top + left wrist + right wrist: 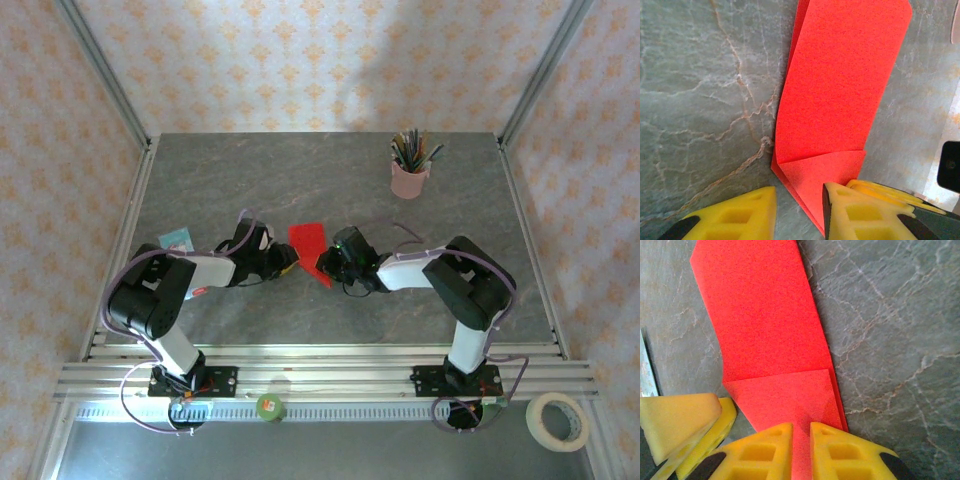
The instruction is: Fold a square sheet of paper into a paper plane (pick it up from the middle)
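Red paper sheet (308, 243) lies folded into a long narrow strip on the grey table (450, 215), centre of the top view, between the two grippers. Long axis runs roughly up-down in that frame, the lower end leaning right. The upper end is blunt and squared; the lower end narrows to a point aimed at the bottom right.

Left wrist view: strip (840, 90) runs from the upper right down to bottom centre, a folded-over triangular flap at the lower end, a second layer peeking out along its left edge. Right wrist view: strip (765, 325) runs from the upper left to bottom centre, same flap crease across it near the bottom.

Left gripper (287, 262) sits just left of the paper's lower end. Its jaws are apart (799, 215), table and the paper's corner showing in the gap, the right pad over the flap.

Right gripper (333, 263) sits just right of that end. Its pads are nearly together (801, 455), a thin slit with red showing through; can't tell if it pinches the paper. The left gripper's yellow fingers (680, 425) are just beside it, lower left of that view.

Pink pencil cup (409, 178) is upper right, well apart. Tape roll (556, 420) is in the bottom right corner.
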